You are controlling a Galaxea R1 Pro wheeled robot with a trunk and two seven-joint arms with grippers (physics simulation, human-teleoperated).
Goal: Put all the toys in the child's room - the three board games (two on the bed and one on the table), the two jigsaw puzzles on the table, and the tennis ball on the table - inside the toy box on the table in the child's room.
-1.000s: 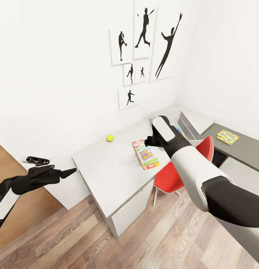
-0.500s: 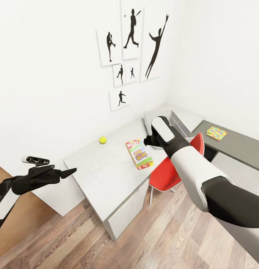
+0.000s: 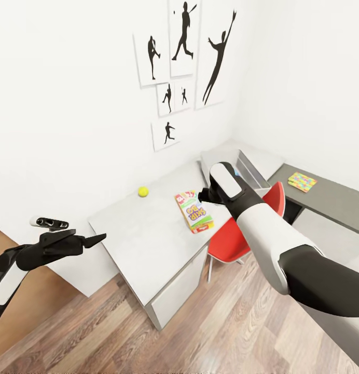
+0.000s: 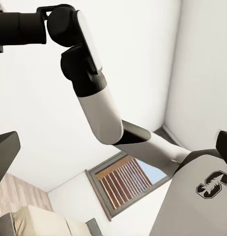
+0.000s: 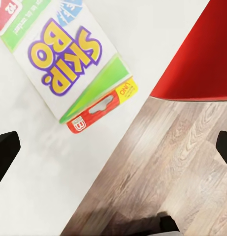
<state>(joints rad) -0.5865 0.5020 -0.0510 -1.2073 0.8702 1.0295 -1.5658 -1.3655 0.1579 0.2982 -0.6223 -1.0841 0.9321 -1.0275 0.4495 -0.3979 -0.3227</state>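
Partway through the task, by the look of things. Flat on the table (image 3: 148, 244), face up and untouched: the Skip-Bo box (image 3: 195, 211), close to the front edge and just beside the red chair (image 3: 242, 234). Farther back on the same top, well apart from the box and nearer the wall: the tennis ball (image 3: 143, 191). At the far end of the table, in the corner of the room: the toy box (image 3: 247, 169), with its inside partly hidden behind the right wrist, so impossible to say what already lies in it. On the lower dark grey cabinet (image 3: 330, 200) beyond the chair: one jigsaw puzzle (image 3: 302, 182), lying flat. No telling from here about the second puzzle or the other two board games. Judged left to do, then: at least the Skip-Bo box, the ball and that puzzle.

Long axis of the Skip-Bo box running from the wall side toward the table's front edge, skewed a little toward the chair; red-and-yellow short end (clearest in the right wrist view (image 5: 69, 59)) pointing at the front edge, the opposite short end toward the wall.

Right tool (image 5: 113, 152) hanging above the table edge just beside the box's red end, fingers spread wide apart and touching nothing. Left tool (image 3: 88, 240) held off to the side, clear of the table, likewise parted and empty as seen from its own wrist (image 4: 113, 152).
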